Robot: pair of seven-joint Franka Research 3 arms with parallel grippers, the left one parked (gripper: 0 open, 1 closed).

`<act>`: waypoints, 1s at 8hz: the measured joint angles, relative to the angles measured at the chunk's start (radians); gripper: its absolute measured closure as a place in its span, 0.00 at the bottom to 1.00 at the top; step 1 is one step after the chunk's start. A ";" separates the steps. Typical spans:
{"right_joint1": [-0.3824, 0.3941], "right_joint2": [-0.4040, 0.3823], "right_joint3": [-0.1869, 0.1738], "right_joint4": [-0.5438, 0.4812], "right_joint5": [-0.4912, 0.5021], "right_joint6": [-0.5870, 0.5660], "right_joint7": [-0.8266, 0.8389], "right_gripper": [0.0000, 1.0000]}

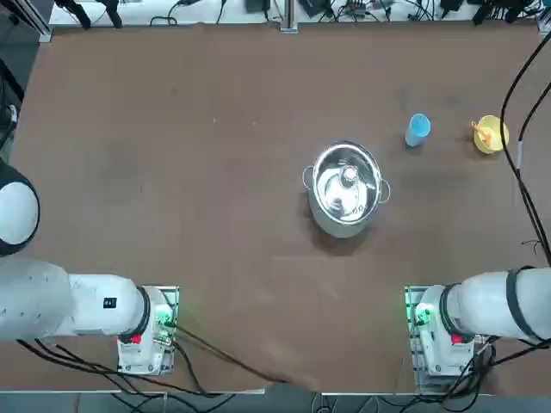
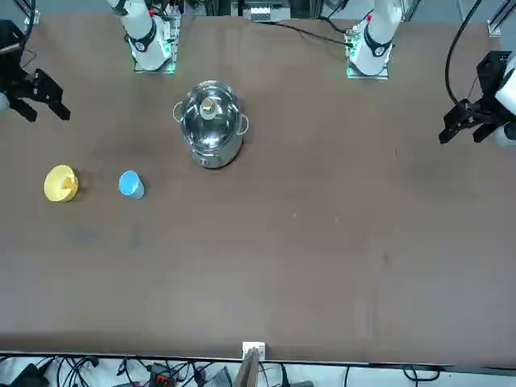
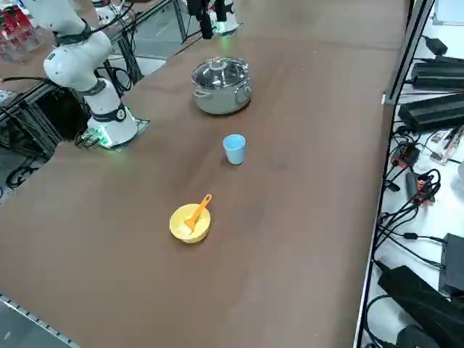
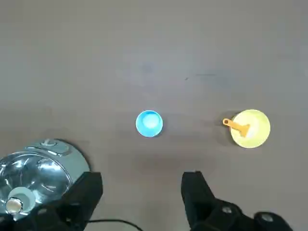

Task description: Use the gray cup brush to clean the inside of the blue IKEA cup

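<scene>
the right gripper hangs high above the table with its fingers spread fully apart and nothing between them. directly beyond the fingertips stands the blue ikea cup, upright, mouth up, on bare table. the gray cup brush, orange in these views, lies farther out to the robot's right, its head in the yellow bowl and its handle slanting up over the rim on the cup's side. in the top view the brush and the cup sit well apart. the steel pot stands on the opposite side of the cup. the coming reach likely goes toward the bowl first, with the jaws aligned across the handle's long axis.
</scene>
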 joint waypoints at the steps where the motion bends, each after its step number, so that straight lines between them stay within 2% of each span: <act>1: 0.000 0.000 0.000 0.001 0.000 0.000 0.000 0.00; 4: 0.000 0.005 0.000 0.001 -0.002 0.000 0.000 0.00; 5: 0.000 0.023 0.000 0.000 -0.031 -0.001 0.000 0.00; 8: -0.002 0.178 -0.002 -0.007 -0.189 0.032 0.070 0.00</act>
